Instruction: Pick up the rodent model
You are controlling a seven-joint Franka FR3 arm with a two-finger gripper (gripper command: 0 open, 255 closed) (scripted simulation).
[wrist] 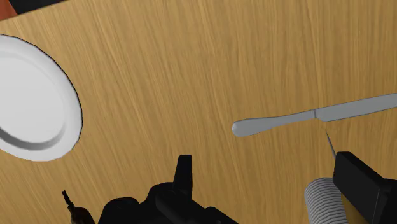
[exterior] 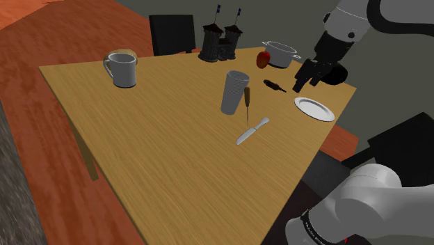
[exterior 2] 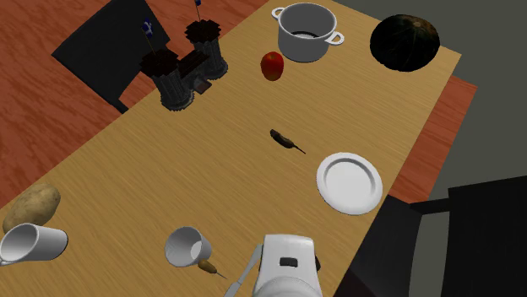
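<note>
The rodent model (exterior: 273, 85) (exterior 2: 285, 140) is a small dark figure with a thin tail, lying on the wooden table (exterior: 160, 146) between the red apple and the white plate. In the wrist view the rodent (wrist: 71, 205) shows off to the side of the fingers, not between them. My black gripper (exterior: 300, 85) hovers above the table just to the shoulder view's right of the rodent, apart from it. Its fingers (wrist: 184, 175) stand wide apart with only bare tabletop between them; the gripper (wrist: 270, 188) is open.
A white plate (exterior: 314, 108) (exterior 2: 349, 182) (wrist: 32, 105), a knife (exterior: 252, 131) (wrist: 315, 116), a grey cup (exterior: 234, 91) with an awl (exterior: 246, 104) beside it, a pot (exterior: 280, 53), an apple (exterior 2: 272, 65), a castle model (exterior: 221, 43) and a mug (exterior: 123, 69) share the table.
</note>
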